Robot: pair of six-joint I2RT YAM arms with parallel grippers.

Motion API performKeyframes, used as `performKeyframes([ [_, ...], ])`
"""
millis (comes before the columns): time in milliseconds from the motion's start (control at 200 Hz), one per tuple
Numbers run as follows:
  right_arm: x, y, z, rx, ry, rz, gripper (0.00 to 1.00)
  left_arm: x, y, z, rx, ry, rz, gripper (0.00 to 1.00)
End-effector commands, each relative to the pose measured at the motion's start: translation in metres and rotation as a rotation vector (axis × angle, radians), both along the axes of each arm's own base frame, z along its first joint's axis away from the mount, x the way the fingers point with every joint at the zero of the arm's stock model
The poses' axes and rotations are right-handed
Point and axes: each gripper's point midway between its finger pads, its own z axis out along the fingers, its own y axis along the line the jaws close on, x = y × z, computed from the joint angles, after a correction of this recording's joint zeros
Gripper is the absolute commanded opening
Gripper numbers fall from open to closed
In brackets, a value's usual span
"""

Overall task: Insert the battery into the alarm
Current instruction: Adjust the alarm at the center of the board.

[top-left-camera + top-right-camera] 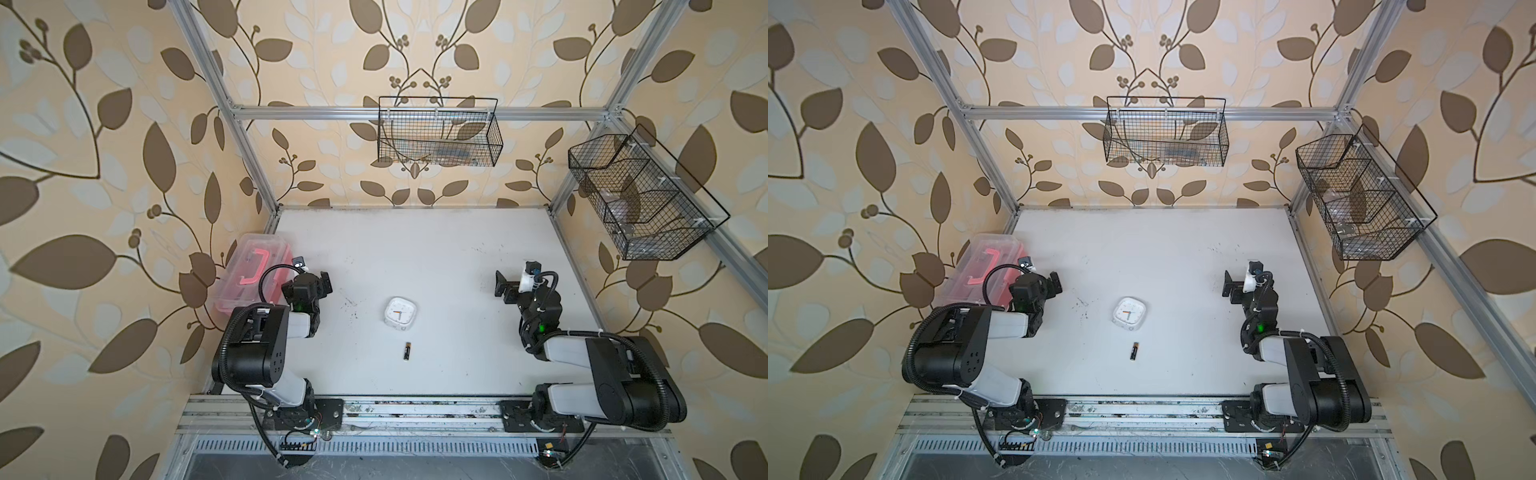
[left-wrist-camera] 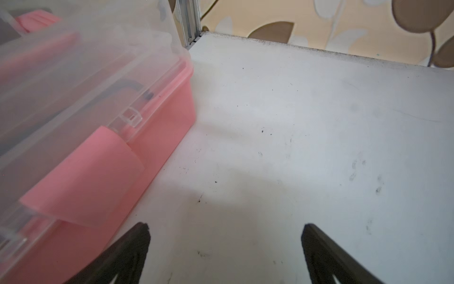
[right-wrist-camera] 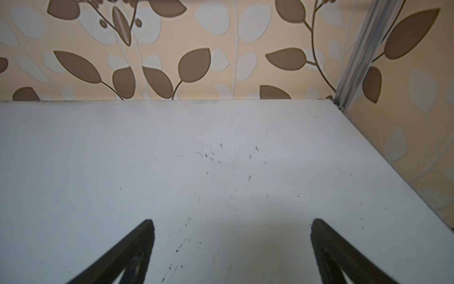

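Battery [image 1: 406, 351] is lying loose on the white counter [image 1: 436, 249], between the two arms and nearer their bases than the alarm [image 1: 400, 313], with neither pair of jaws touching it. The left jaws are standing spread wide with nothing between them. In the left wrist view their black fingertips [image 2: 138, 242] are framing only bare, scuffed counter. The right jaws are likewise gaping and holding nothing, their fingertips [image 3: 145, 236] hanging over bare counter in the right wrist view. Both pairs are sitting well apart from the battery and the alarm, one toward each side of the counter.

The left arm [image 1: 257, 349] is reaching just beside a clear-lidded pink box [image 2: 103, 172] with a pink handle, which is sitting at the counter's left edge. The alarm is lying dial up near the middle, its orange and dark hands showing in both top views, with a short gap separating it from the battery. The battery is pointing lengthwise away from the arm bases.

Farther out, a black wire basket [image 1: 440, 133] is hanging on the back rail of the aluminium frame [image 1: 332, 113]. A second wire basket [image 1: 640, 199] is hanging on the right-hand rail, against leaf-patterned wallpaper [image 1: 104, 166].
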Motion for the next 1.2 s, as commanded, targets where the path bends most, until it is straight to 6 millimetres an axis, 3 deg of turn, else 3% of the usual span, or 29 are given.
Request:
performKeyframes([
  [0, -0.007, -0.003, -0.007, -0.02, 0.024, -0.008, 1.0, 0.0, -0.008, 0.011, -0.023, -0.032, -0.024, 0.99],
  [905, -0.007, -0.007, -0.003, -0.011, 0.012, -0.03, 1.0, -0.001, -0.009, 0.012, -0.021, -0.036, -0.027, 0.99],
  [1035, -0.005, -0.012, 0.021, -0.022, 0.038, -0.068, 1.0, -0.003, -0.006, 0.035, -0.003, -0.018, 0.004, 0.99],
  [1125, -0.001, -0.003, 0.046, 0.006, 0.042, -0.045, 1.0, 0.002, -0.002, 0.063, -0.017, 0.008, 0.044, 0.99],
  [1195, 0.001, 0.015, 0.058, 0.092, 0.062, 0.016, 1.0, 0.005, -0.013, 0.076, -0.081, 0.04, -0.001, 0.99],
])
